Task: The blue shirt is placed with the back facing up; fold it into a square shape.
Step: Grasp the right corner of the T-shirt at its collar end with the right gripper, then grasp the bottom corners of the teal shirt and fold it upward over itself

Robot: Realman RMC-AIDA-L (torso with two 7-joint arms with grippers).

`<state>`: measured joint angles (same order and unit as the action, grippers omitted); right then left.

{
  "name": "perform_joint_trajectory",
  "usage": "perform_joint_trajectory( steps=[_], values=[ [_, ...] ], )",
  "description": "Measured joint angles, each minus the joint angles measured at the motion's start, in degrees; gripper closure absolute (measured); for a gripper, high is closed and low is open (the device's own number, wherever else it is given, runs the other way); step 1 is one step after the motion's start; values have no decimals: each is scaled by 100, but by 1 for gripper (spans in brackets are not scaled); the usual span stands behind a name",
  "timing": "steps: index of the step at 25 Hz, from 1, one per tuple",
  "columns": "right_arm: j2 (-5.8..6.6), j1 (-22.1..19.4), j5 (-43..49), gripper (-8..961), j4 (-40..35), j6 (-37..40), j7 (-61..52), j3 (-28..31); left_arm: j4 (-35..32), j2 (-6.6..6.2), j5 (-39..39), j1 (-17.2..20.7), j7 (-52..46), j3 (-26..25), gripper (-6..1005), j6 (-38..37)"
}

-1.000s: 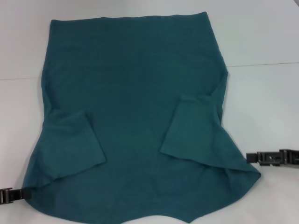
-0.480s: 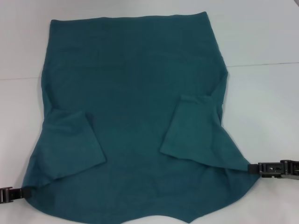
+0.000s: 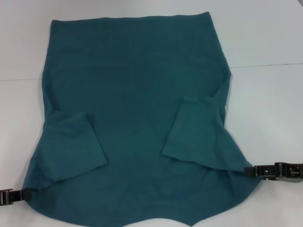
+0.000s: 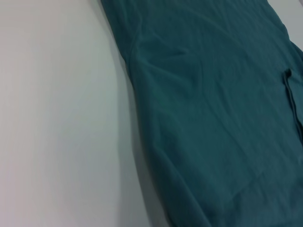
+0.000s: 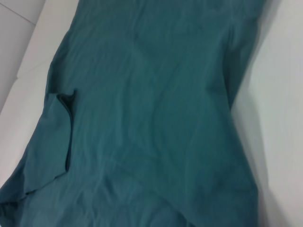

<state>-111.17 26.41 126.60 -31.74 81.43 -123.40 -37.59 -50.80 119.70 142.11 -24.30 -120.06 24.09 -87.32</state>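
Item: blue shirt [image 3: 137,109], spread flat across frame centre on white table [image 3: 265,38], both sleeves folded inward.

Left gripper [image 3: 19,194], lower left, and right gripper [image 3: 249,171], lower right, meet its near corners, likely for the lengthwise fold; finger state cannot be told.

Containers: none.

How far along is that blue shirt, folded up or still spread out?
Partly folded: the blue shirt lies flat, both sleeves turned in over the body, not yet a square.
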Motion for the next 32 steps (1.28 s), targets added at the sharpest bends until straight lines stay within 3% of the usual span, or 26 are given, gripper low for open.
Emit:
perform_joint_trajectory(
  steps=[4, 15, 20, 26, 32],
  values=[
    [-1, -9, -8, 348, -10, -12, 3, 70, 0, -11, 0, -13, 6, 0, 983, -20],
    [-26, -10, -13, 560, -25, -124, 57, 120, 0, -17, 0, -38, 10, 3, 983, 10],
    [-26, -5, -13, 761, -18, -168, 61, 106, 2, -17, 0, -49, 8, 8, 983, 20],
    [-26, -88, -30, 923, -16, -121, 178, 213, 14, -19, 0, -57, -7, -17, 983, 22],
    [-65, -407, -59, 924, -26, 489, 707, 858, 2, -85, 0, -34, -78, -331, 983, -83]
  ],
)
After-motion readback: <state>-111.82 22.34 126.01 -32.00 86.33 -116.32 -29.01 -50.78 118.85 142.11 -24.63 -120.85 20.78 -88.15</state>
